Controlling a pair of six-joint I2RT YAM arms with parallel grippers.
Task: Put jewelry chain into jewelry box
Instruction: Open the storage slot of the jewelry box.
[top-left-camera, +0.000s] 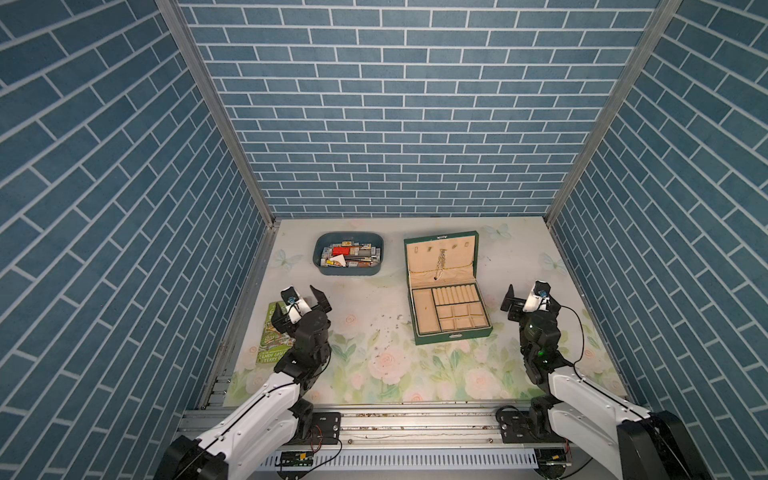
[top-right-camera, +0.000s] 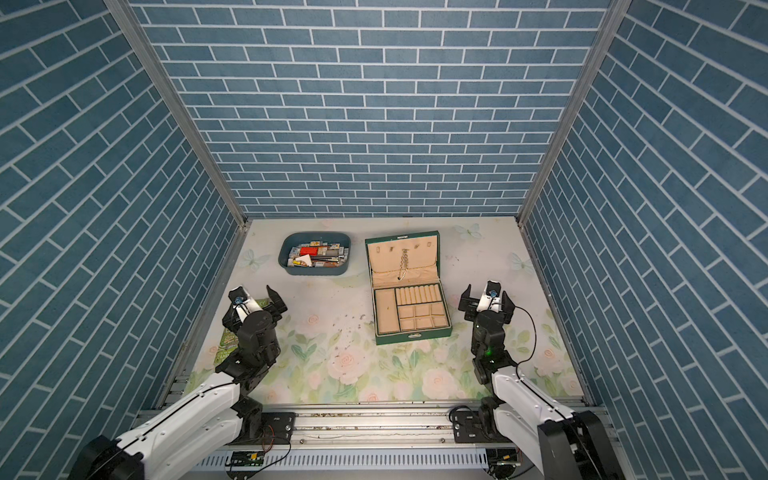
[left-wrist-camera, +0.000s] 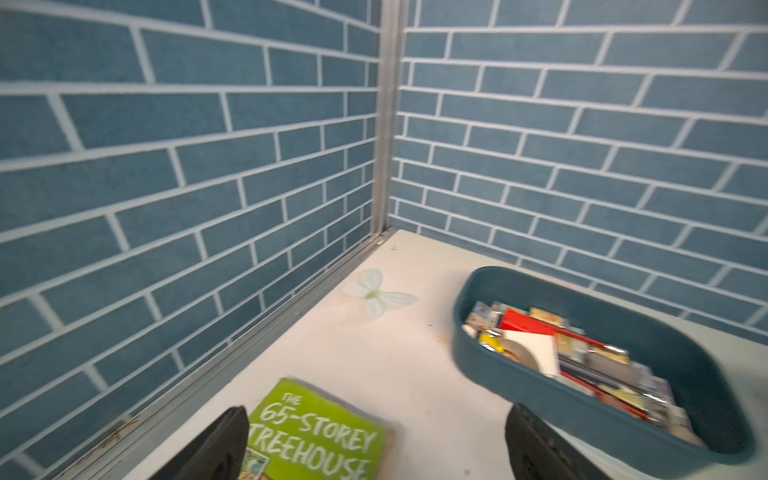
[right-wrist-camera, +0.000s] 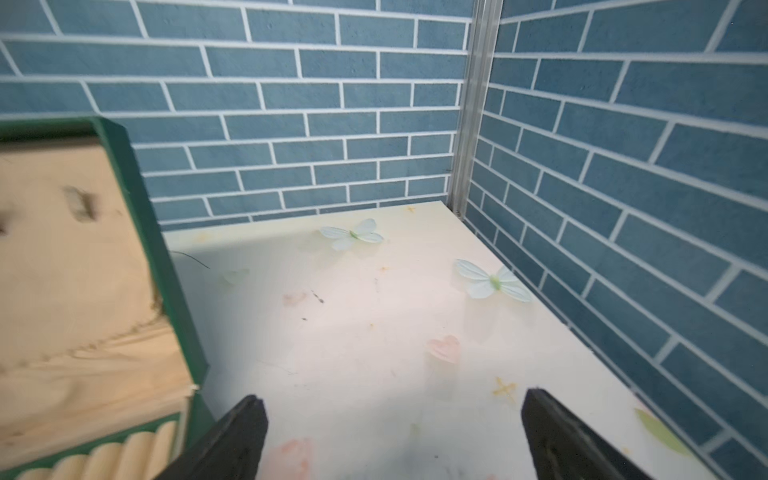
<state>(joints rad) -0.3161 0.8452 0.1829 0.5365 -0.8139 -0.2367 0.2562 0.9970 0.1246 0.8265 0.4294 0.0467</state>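
The dark green jewelry box (top-left-camera: 455, 336) (top-right-camera: 413, 334) stands open right of the table's centre, its beige lid tilted back. The pale-gold jewelry chain (top-left-camera: 440, 262) (top-right-camera: 403, 261) hangs from a hook inside the lid, down to the lid's pocket. My left gripper (top-left-camera: 293, 302) (top-right-camera: 249, 303) (left-wrist-camera: 376, 415) hovers open near the left wall, over a green book, far from the box. Open and empty, my right gripper (top-left-camera: 530, 291) (top-right-camera: 488, 291) (right-wrist-camera: 395, 397) sits just right of the box. The right wrist view catches the lid's green rim (right-wrist-camera: 137, 199); the chain does not show in either wrist view.
A blue-teal tub (top-left-camera: 349, 271) (left-wrist-camera: 478, 361) of mixed small items stands at the back left. The green book (top-left-camera: 272, 345) (left-wrist-camera: 316, 432) lies by the left wall. Tiny dark specks (top-left-camera: 382, 332) are scattered left of the box. Brick-patterned walls close three sides.
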